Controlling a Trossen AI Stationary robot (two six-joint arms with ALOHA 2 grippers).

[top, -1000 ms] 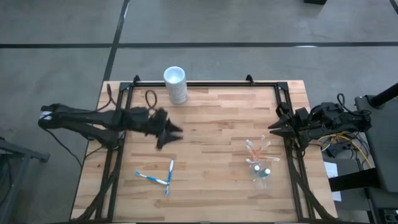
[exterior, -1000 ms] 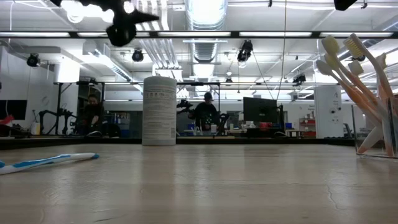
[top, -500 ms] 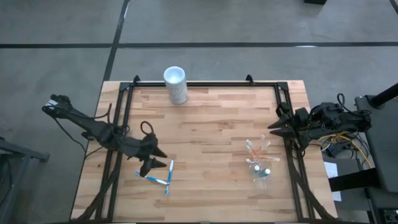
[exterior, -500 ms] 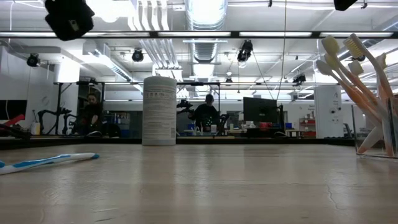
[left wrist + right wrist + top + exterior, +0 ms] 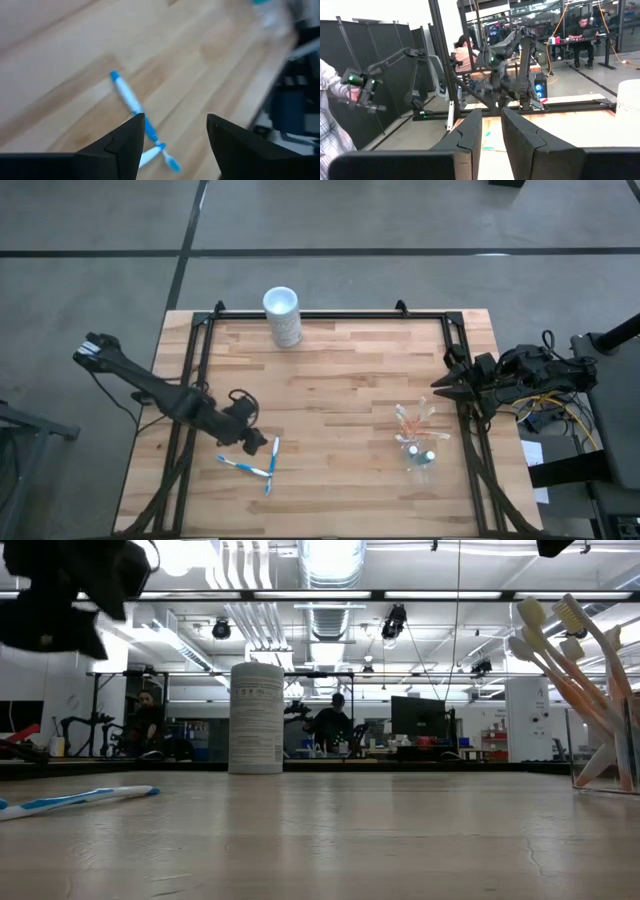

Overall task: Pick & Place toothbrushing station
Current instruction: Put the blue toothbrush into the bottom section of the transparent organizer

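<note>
blue+white toothbrushes (image 5: 255,466), orange+white ones (image 5: 412,420), white canister (image 5: 283,316), black claws.

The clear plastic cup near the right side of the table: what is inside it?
Orange-and-white toothbrushes stand inside the clear plastic cup, heads up. Small caps seem to lie at its bottom; details are unclear.

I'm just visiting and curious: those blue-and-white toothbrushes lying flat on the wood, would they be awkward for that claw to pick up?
Probably a bit. The blue-and-white toothbrushes are thin and lie flat on the table, so the fingers get little to pinch. They look light and smooth, so they might skid or pivot if nudged. The left gripper hovers open just beside them.
</note>
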